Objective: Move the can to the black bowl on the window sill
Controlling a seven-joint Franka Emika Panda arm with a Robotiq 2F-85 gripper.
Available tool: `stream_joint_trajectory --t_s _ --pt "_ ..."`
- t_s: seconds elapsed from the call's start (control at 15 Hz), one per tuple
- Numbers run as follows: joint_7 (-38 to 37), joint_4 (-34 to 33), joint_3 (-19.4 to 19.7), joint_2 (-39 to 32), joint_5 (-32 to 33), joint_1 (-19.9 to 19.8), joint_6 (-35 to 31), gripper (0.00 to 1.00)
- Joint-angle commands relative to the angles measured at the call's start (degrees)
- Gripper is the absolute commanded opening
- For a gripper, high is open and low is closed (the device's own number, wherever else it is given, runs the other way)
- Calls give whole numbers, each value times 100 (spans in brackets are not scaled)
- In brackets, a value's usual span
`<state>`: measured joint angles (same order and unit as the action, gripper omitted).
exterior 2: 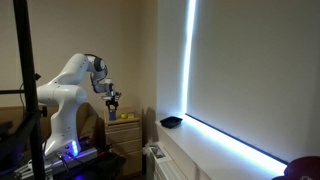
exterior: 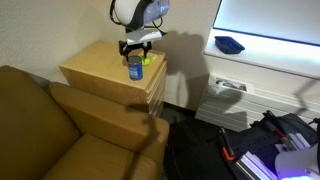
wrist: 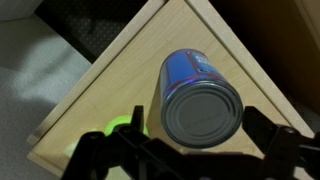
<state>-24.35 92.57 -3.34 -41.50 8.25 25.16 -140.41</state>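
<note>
The blue can (exterior: 135, 68) with a silvery top stands upright on the tan side table (exterior: 100, 70). My gripper (exterior: 138, 48) hangs directly over it, open. In the wrist view the can (wrist: 200, 98) fills the middle, with one black finger on each side of it and a gap to both; the gripper (wrist: 203, 142) holds nothing. The black bowl (exterior: 229, 44) sits on the white window sill (exterior: 275, 52), well away from the can. The bowl also shows in an exterior view (exterior 2: 171, 122) on the sill (exterior 2: 235, 152).
A yellow-green ball (exterior: 146, 61) lies on the table just beside the can; it shows in the wrist view (wrist: 108, 128) under a finger. A brown sofa (exterior: 60, 130) stands in front of the table. Dark gear (exterior: 270, 140) lies on the floor under the sill.
</note>
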Motion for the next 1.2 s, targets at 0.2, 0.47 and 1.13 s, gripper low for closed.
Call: stream_joint_trajectory --t_s 0.2,0.47,1.13 --pt "12 -169 58 -189 90 177 -142 100" --pt "-6 -88 66 -142 49 206 -60 100" --pt "-29 -107 104 -190 54 217 -76 100"
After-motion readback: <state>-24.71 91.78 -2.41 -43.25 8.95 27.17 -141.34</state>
